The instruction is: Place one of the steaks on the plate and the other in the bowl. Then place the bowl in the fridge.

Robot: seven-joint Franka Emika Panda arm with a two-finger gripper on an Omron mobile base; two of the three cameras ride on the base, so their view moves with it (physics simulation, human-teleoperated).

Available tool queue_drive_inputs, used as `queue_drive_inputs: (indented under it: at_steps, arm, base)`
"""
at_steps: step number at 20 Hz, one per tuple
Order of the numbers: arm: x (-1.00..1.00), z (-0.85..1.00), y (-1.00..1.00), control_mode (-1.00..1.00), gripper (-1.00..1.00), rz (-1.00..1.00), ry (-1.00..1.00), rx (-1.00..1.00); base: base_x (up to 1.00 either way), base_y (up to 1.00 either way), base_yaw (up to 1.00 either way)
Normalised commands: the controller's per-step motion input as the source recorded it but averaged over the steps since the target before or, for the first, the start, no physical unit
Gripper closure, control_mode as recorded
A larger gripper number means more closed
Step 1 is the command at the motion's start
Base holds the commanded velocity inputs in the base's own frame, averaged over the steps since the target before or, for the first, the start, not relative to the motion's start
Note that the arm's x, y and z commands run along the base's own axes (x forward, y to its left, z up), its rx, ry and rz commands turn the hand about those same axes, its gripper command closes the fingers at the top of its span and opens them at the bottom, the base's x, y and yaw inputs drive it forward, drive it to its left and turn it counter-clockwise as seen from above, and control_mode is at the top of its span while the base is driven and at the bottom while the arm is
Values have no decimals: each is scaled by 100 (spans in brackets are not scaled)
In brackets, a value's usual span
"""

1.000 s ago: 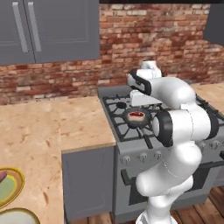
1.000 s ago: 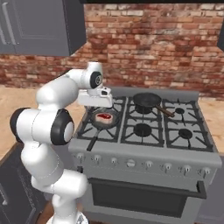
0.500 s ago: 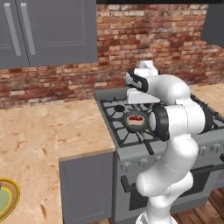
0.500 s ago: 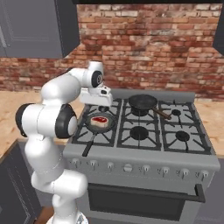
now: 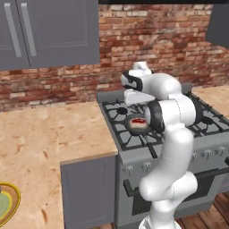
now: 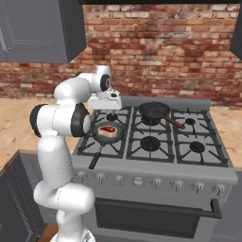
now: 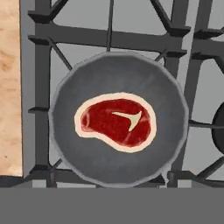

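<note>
A bright red steak (image 7: 116, 122) with a white fat rim lies flat in a dark frying pan (image 7: 65, 144) on the stove's front left burner. The same steak (image 6: 108, 128) (image 5: 138, 121) shows small in both base views. My gripper (image 6: 109, 109) (image 5: 135, 103) hangs a short way above the pan, pointing down at the meat, open with nothing between its fingers. A round yellow-rimmed plate (image 5: 9, 201) peeks in at the counter's near left corner. The bowl and the fridge are out of view.
A second dark frying pan (image 6: 153, 109) sits on the back middle burner, handle pointing right. The grey stove (image 6: 156, 170) has raised black grates. A wooden counter (image 5: 49, 143) runs to its left. Grey cabinets (image 5: 49, 31) hang above on the brick wall.
The whole picture has shifted in both base views, so the base has moved. My gripper stays open over the pan with the steak.
</note>
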Motion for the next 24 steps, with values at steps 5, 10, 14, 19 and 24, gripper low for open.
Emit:
queue_drive_inputs:
  at_steps: [5, 10, 14, 19, 24]
  arm:
    - [18, -44, -9, -100, -100, 74, 0, 6]
    - [-12, -13, 0, -100, -100, 87, 0, 14]
    - [-1, -15, 13, -100, -100, 67, 2, 23]
    - [-14, -22, -10, -100, -100, 74, 14, 31]
    - [3, -50, 0, -100, -100, 90, 6, 3]
  base:
    - [0, 0, 0]
    - [0, 0, 0]
    - [0, 0, 0]
    - [0, 0, 0]
    - [0, 0, 0]
